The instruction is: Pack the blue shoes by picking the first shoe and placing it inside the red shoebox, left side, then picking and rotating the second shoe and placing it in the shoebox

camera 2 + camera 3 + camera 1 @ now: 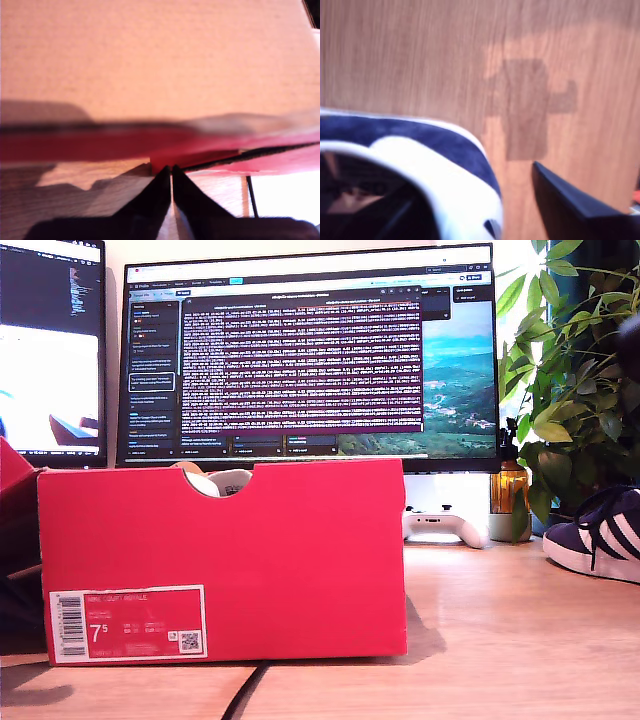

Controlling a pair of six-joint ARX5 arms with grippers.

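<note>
The red shoebox (230, 560) stands at the exterior view's centre-left, its white 7.5 label facing the camera. Through the half-round notch a white rounded shoe part (222, 481) shows inside. A blue shoe (600, 535) with white stripes lies on the table at the exterior view's right edge. In the second wrist view the same kind of navy shoe (420, 135) fills one side. My second gripper (485, 200) is open at its white heel collar, and one finger (570, 200) stands apart from it. My first gripper (171, 172) is shut, empty, just short of a red box edge (100, 145).
Two monitors (310, 350) stand behind the box. To the exterior view's right are a white game controller (445, 525), an amber bottle (508, 490) and a leafy plant (570, 370). A black cable (245, 690) runs out under the box. Something red and something dark sit at the exterior view's left edge.
</note>
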